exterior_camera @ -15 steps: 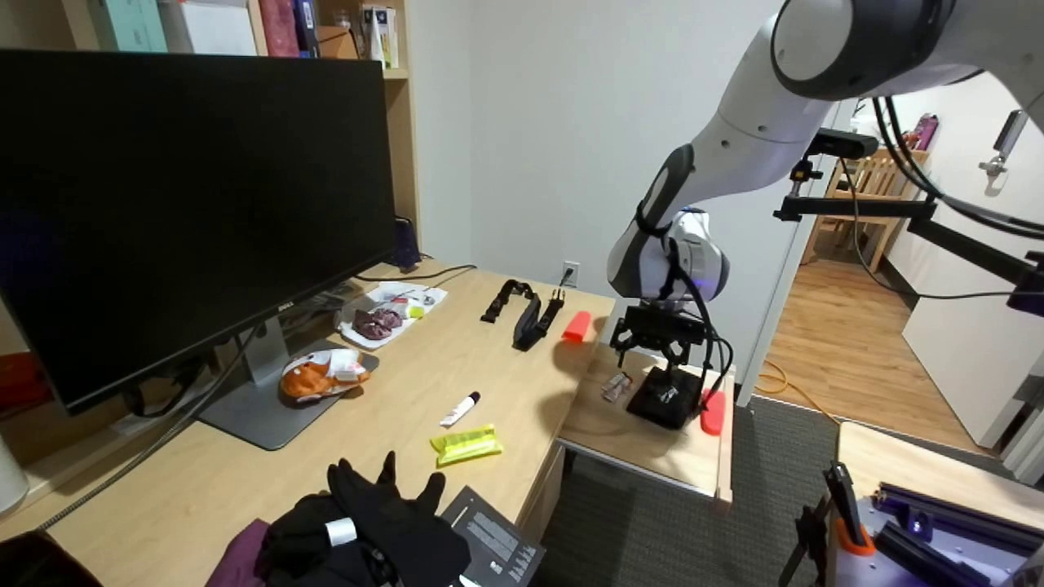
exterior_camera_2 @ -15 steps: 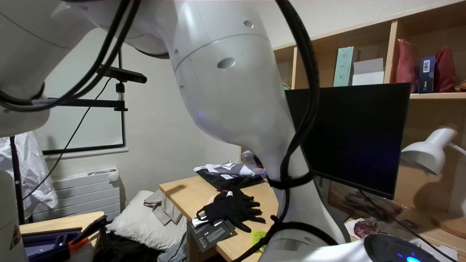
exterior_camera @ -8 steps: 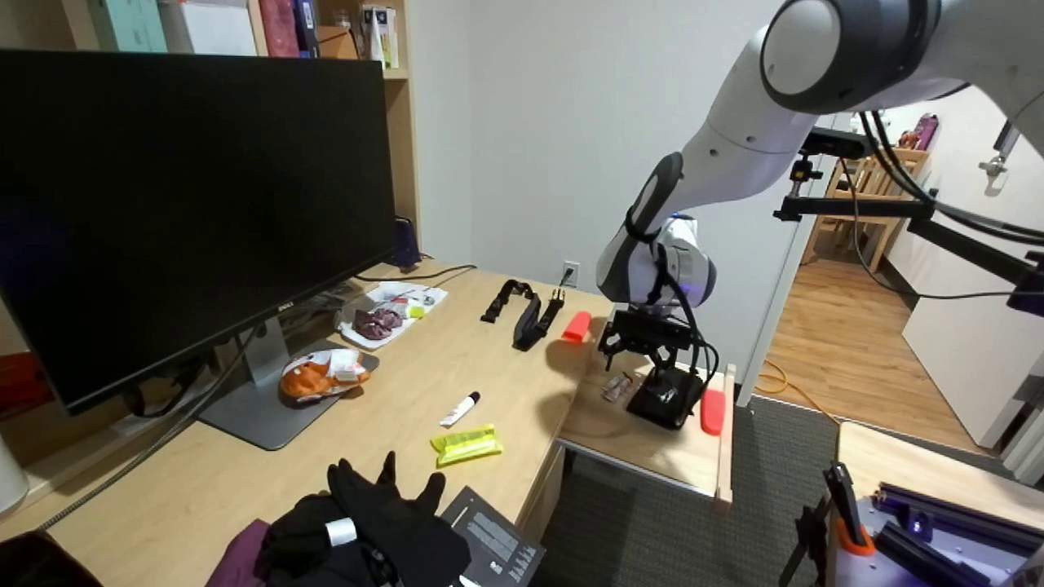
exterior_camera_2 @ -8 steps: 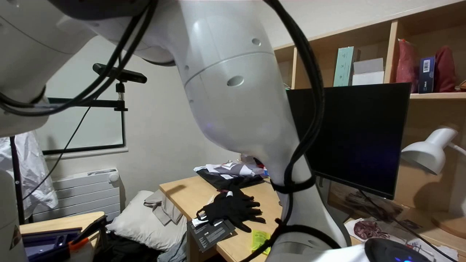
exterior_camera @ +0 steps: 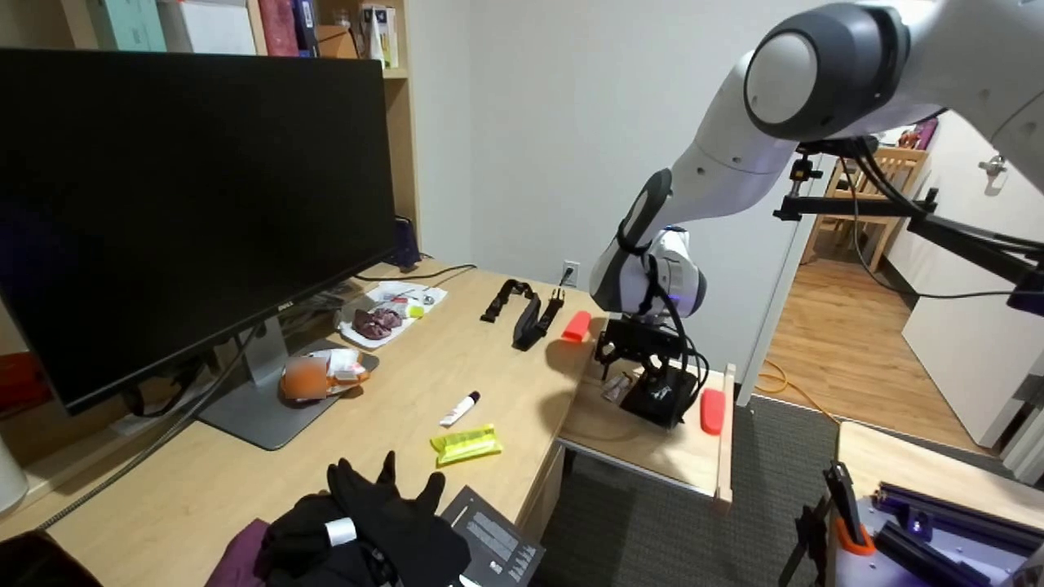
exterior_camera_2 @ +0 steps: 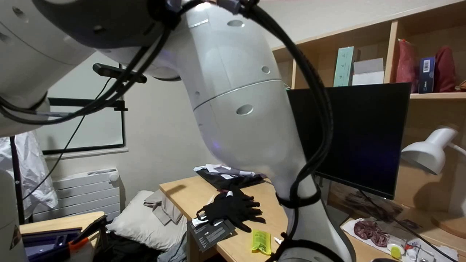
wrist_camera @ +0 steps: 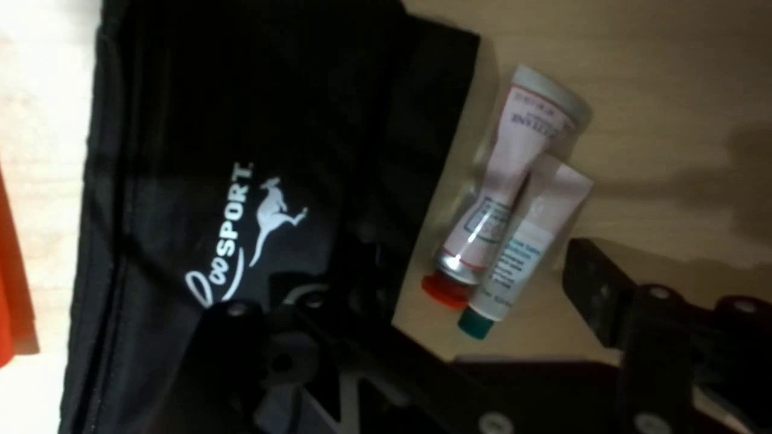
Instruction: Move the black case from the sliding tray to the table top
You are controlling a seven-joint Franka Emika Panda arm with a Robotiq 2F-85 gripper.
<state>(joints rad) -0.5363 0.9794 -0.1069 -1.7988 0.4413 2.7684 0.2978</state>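
LooSPORT case [wrist_camera: 271, 132] is prob. light & soft, so pinch 3 o'clock edge (wrist view), gripper [wrist_camera: 473, 283] spread wide w/ nothing held

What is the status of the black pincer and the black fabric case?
Black two-fingered pincer open. Flat black fabric case on wooden sliding tray. Two pale squeeze tubes beside case, possibly in the way.

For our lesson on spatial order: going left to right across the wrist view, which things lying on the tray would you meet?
Red object (partly cut off), black case, two small tubes (overlapping each other).
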